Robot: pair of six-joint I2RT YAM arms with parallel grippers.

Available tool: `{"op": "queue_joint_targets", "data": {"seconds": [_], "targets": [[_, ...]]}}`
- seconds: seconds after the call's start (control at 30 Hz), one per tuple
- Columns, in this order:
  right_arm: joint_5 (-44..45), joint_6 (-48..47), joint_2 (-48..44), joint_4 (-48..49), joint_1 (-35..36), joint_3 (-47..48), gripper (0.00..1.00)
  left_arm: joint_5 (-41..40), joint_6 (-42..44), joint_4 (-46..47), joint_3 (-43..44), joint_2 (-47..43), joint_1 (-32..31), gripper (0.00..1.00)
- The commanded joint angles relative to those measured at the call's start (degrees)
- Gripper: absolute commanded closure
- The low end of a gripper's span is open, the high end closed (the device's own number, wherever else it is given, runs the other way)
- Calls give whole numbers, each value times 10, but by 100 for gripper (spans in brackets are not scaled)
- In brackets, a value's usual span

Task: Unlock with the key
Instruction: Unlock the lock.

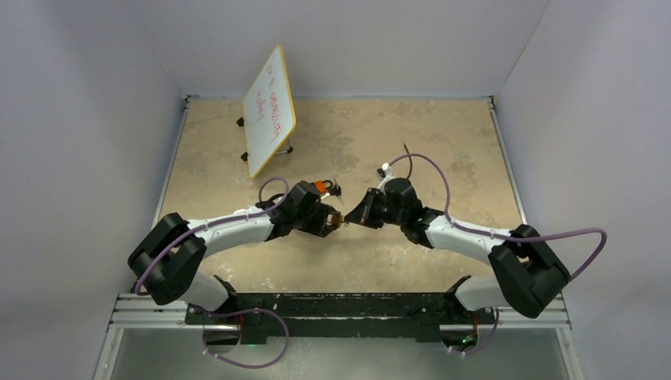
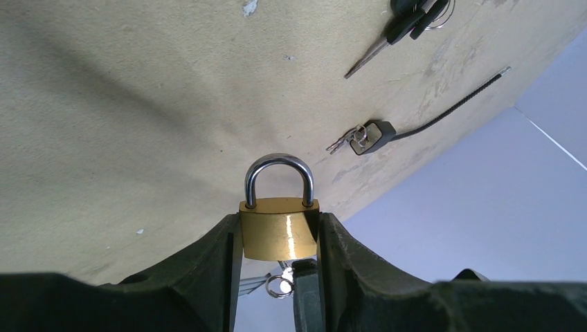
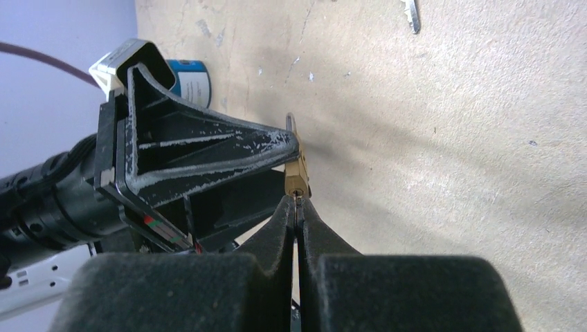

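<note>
- Clamping brass padlock with steel shackle [image 2: 279, 235] between left gripper [image 1: 333, 221] jaws, above tan table [image 1: 443, 142], centre.
- Pinching small silver key [image 2: 279, 282] in right gripper [image 3: 296, 207], jaws pressed together, tip at keyhole.
- Remaining, likely: turning; shackle [image 2: 279, 173] seated.

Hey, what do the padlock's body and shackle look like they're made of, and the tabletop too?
Padlock body: likely brass, yellow-gold with a brushed sheen and a bright glare streak. Shackle: polished steel or chrome plate, silvery with mirror-like highlights. Tabletop: matte beige with mottled blotches, stone-look; possibly laminate or tile, hard to say.
</note>
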Motion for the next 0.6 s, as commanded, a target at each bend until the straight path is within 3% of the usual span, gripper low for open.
{"op": "queue_joint_targets", "data": {"seconds": [0.0, 0.13, 0.4, 0.57], "targets": [[36, 19, 17, -84, 5, 53, 100, 26, -1, 39, 41, -3, -5, 86], [38, 18, 18, -98, 6, 68, 100, 25, 1, 37, 41, -4, -5, 86], [12, -15, -14, 52, 10, -12, 100, 26, -10, 53, 37, -10, -5, 87], [42, -39, -28, 103, 22, -55, 100, 20, -35, 81, 23, -16, -5, 87]]}}
